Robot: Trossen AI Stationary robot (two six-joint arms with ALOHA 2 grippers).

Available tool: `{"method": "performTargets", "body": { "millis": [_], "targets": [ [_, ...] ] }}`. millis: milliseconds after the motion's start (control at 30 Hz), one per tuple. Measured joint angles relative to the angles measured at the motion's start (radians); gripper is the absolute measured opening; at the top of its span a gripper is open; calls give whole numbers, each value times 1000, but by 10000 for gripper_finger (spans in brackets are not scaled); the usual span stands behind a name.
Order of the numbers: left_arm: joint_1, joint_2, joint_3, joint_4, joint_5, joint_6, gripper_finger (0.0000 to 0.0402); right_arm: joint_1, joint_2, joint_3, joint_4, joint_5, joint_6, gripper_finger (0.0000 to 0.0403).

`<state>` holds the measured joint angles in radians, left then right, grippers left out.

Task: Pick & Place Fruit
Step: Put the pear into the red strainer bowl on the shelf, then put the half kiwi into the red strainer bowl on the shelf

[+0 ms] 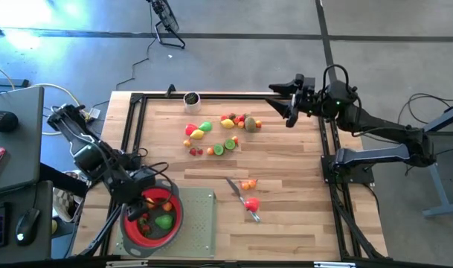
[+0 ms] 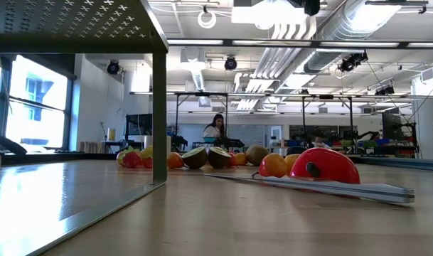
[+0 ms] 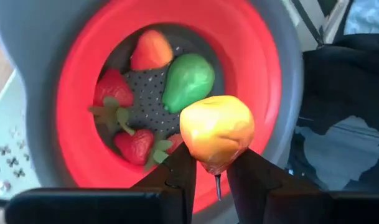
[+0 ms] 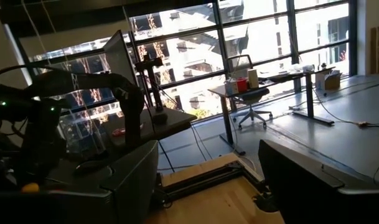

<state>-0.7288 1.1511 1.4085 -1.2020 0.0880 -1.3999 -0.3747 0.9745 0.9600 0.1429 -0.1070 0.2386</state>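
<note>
My left gripper (image 1: 144, 196) hangs over the red strainer with a grey rim (image 1: 174, 225), shut on a yellow-orange fruit (image 3: 217, 127). Inside the strainer (image 3: 77, 93) lie two strawberries, a green fruit and an orange-red one. More fruit (image 1: 219, 132) lies loose on the wooden table's far middle. Two small orange pieces (image 1: 247, 184) and a red piece (image 1: 251, 203) sit by the knife (image 1: 239, 195). My right gripper (image 1: 289, 106) is raised over the table's far right edge and is open (image 4: 208, 186) with nothing between its fingers. My left gripper pinches the yellow-orange fruit at its narrow stem end (image 3: 200, 159) between its two fingertips (image 3: 177, 171). The fingers slant down from above. The fruit is lifted clear above the strainer's opening, and its short stem (image 3: 218, 185) hangs in the gap between the fingers.
The strainer stands on a grey perforated board (image 1: 200, 219) at the table's near left. A small round cup (image 1: 190, 98) stands at the far edge. A dark frame (image 1: 133, 126) borders the table. In the low view the knife (image 2: 330, 186) and the red piece (image 2: 323, 167) lie in front.
</note>
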Motion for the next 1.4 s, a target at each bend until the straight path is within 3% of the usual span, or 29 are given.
{"method": "performTargets", "body": {
  "millis": [233,600,967,1100,1400],
  "targets": [
    [1,0,-29,-2,81,-39,77,-8,0,0,-11,-6,0,270],
    [2,0,-45,-4,94,-41,147,-8,0,0,-20,-5,0,270],
    [2,-2,-45,6,126,-37,151,-8,0,0,-20,-4,0,270],
    [2,-2,-45,15,151,-21,137,-8,0,0,-20,-4,0,270],
    [2,-2,-45,60,156,39,57,-8,0,0,-20,-4,0,270]
  ]
}}
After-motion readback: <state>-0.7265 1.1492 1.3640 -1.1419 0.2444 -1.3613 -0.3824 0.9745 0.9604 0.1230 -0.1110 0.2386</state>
